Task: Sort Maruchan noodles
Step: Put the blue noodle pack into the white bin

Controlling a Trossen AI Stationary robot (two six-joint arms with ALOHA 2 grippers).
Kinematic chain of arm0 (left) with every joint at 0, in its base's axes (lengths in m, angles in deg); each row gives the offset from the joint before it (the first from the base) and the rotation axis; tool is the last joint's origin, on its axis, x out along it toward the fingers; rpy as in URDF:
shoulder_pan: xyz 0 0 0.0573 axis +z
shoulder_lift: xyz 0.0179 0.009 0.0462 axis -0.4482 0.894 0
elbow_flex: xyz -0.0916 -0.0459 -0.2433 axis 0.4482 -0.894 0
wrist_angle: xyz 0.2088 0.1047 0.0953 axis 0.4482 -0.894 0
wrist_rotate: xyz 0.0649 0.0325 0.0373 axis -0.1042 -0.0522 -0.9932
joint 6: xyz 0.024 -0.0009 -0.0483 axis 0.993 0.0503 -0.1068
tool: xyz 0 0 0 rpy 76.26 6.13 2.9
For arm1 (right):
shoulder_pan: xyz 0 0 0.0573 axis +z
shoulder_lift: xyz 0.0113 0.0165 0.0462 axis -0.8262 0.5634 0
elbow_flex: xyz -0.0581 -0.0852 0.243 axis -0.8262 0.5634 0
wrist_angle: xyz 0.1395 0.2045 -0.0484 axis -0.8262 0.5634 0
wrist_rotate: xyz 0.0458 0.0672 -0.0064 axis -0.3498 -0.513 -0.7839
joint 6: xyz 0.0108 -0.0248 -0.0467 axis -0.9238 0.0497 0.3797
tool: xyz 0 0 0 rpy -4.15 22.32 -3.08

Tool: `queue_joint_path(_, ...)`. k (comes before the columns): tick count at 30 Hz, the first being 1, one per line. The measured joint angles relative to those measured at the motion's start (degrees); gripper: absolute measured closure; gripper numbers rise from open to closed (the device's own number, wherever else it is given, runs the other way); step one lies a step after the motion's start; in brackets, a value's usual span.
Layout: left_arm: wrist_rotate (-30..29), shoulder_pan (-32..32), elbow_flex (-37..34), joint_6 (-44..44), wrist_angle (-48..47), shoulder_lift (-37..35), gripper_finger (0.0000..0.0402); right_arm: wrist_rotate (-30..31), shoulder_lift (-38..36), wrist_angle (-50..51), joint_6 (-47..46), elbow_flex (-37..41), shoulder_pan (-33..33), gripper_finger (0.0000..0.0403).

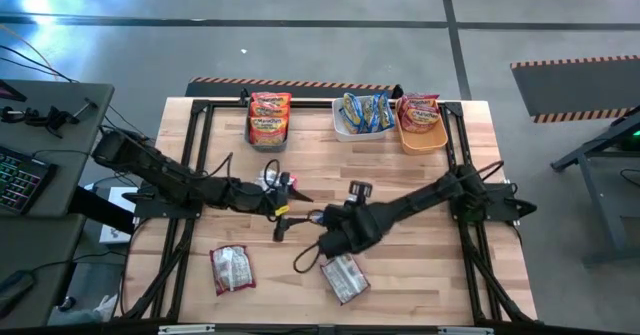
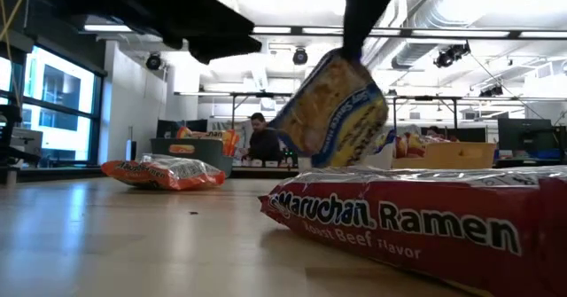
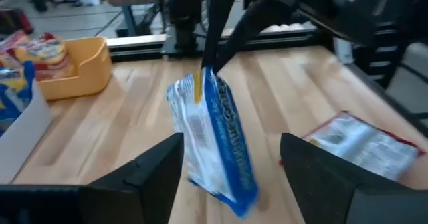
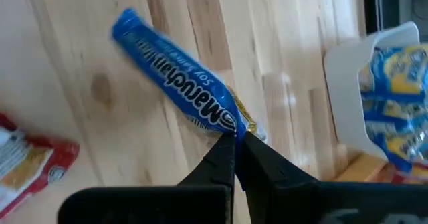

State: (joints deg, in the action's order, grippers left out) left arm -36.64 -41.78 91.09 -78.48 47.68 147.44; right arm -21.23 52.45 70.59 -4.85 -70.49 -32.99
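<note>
A wooden desk (image 1: 400, 265) holds three bins at its far edge, each with sorted packets: orange (image 1: 269, 118), blue (image 1: 364, 112) and red (image 1: 419, 115). Mid-desk, the right claw (image 4: 235, 138) pinches a blue packet (image 4: 175, 81) by its edge, lifted off the desk. The left claw (image 3: 231, 158) stands open short of it, not gripping. Two packets (image 1: 232, 268) lie unsorted near the front.

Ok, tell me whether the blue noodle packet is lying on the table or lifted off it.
Lifted. The blue packet hangs by one edge from the right gripper, its jaws shut; the low view shows it above the table.
</note>
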Motion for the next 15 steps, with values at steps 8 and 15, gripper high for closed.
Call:
queue_joint_path(8, -5.4, 0.1, 5.3, 0.1, -0.4, 7.4, 0.0134, -1.2, 0.0, -4.0, 7.1, 0.0, -4.4, 0.0403)
queue_joint_path(15, -12.0, 0.1, 9.7, -4.8, -4.4, 13.0, 0.0132, -1.2, 0.0, -8.7, 10.2, 0.0, -5.6, 0.0403)
